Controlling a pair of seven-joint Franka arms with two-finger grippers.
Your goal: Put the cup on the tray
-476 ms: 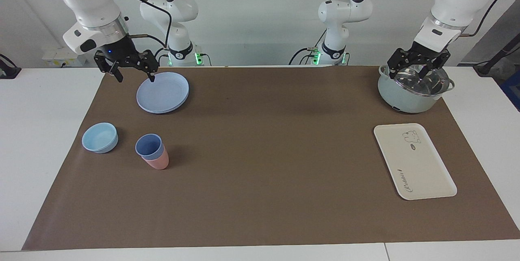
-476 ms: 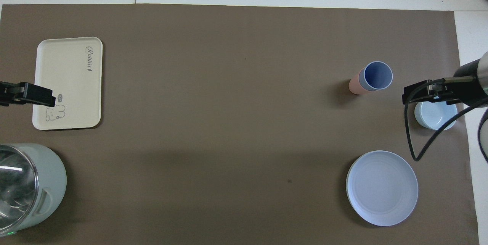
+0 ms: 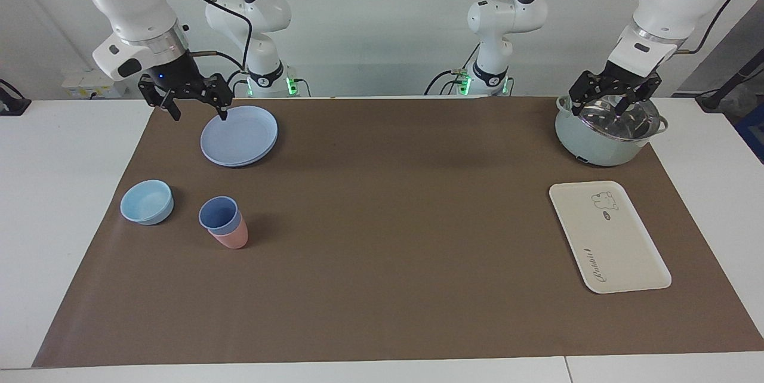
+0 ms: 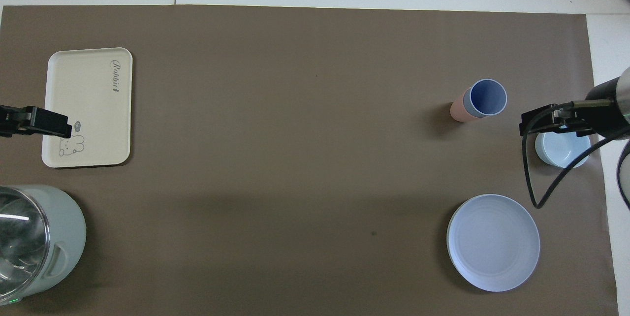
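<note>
Nothing on the table has shifted since the earlier frame; the left gripper (image 3: 613, 98) has stayed still at the upper right of the facing view.

Largest is the brown rectangular mat (image 3: 394, 240) filling the frame. At upper right sits the pale-green round pot with a glass lid (image 3: 609, 132), the left gripper hovering over it with fingers spread apart, empty. Below it, at right, lies the flat cream-white rectangular tray with a bear drawing (image 3: 621, 246). At upper left rests the round blue plate (image 3: 239, 135), the right gripper (image 3: 197, 105) hanging over its edge, fingers apart and empty. At lower left stand the light-blue low bowl (image 3: 147, 201) and the small periwinkle-blue tapered cup (image 3: 219, 216), nested in a pink cup (image 3: 234, 240), well apart from the tray.
</note>
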